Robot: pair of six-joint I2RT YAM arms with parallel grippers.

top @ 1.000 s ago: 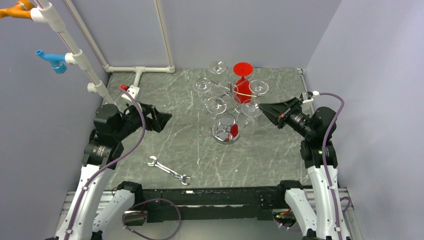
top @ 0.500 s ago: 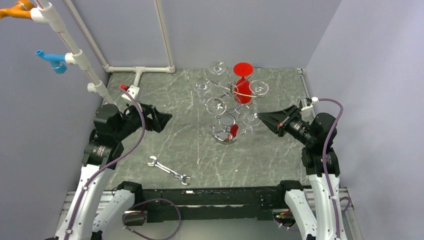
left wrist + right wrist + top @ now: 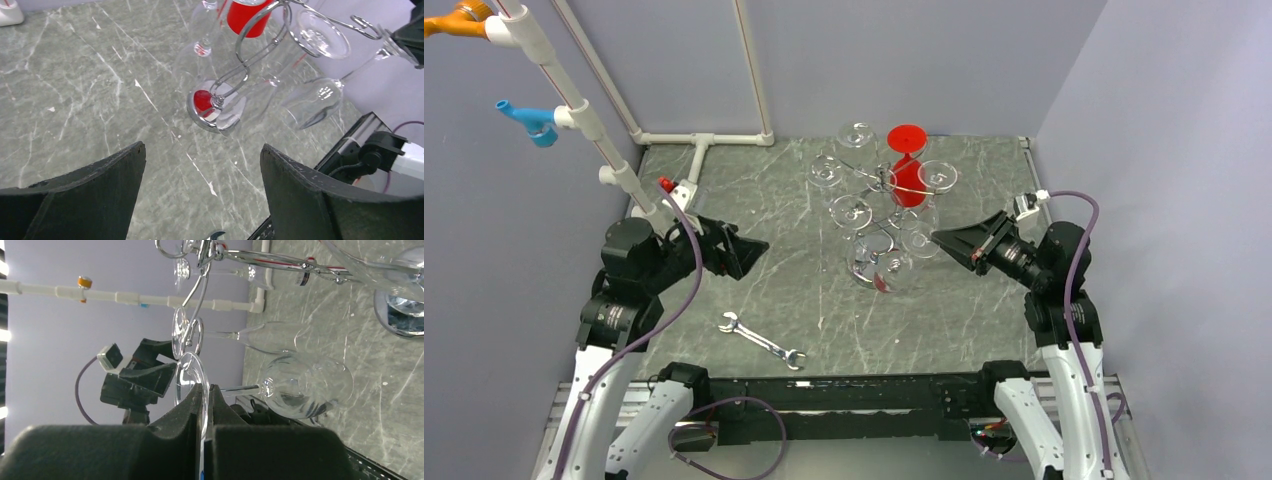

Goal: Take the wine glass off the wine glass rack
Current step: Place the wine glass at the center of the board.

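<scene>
While the left claw (image 3: 759, 243) hangs with its fingers wide apart on the left side of the table (image 3: 754, 180), the right claw (image 3: 939, 238) is clamped on the thin round foot of a clear wine glass (image 3: 917, 238). That glass hangs upside down in the air, bowl pointing down toward the table, just beside the right-hand curled arms of the wine glass rack (image 3: 207, 117). Several other clear glasses and a red glass (image 3: 908, 150) hang from the chrome stand. The right wrist view shows the foot pinched edge-on between the fingers, close under a wire loop; whether it is fully free of the wire cannot be told. The step in hand looks like drawing the glass out from its arm. Next, the claw likely needs a slow, level pull away from the rack, keeping clear of neighbouring glasses. A wrench (image 3: 762, 340) lies near the front edge.
</scene>
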